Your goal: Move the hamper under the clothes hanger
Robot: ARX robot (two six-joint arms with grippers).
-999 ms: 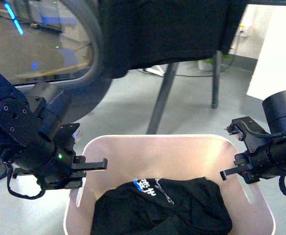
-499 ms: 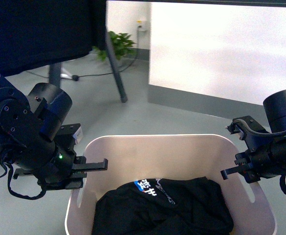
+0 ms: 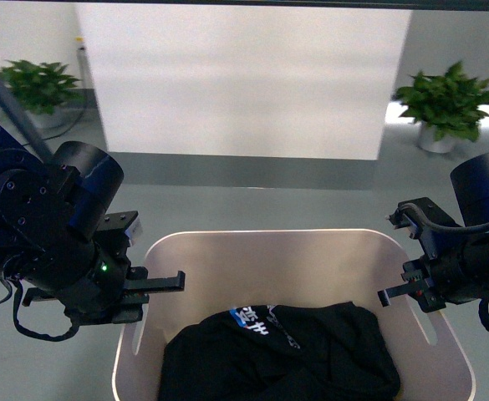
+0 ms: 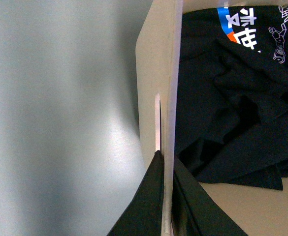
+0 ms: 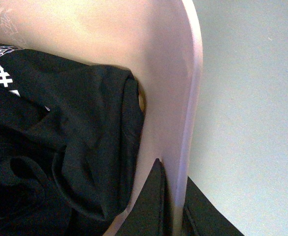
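White characters on a blue patch (image 4: 234, 18) of the black garment (image 4: 232, 98) are unreadable.

In the hamper (image 3: 269, 251) lie clothes (image 3: 282, 355); left gripper (image 3: 156, 294) astride left wall; right gripper (image 3: 399, 294) opposite.

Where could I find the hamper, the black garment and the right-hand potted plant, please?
hamper (image 3: 269, 266): front view, on its far inner wall.
black garment (image 3: 311, 355): front view, on the middle of the crumpled fabric.
right-hand potted plant (image 3: 445, 100): front view, on its leaves.
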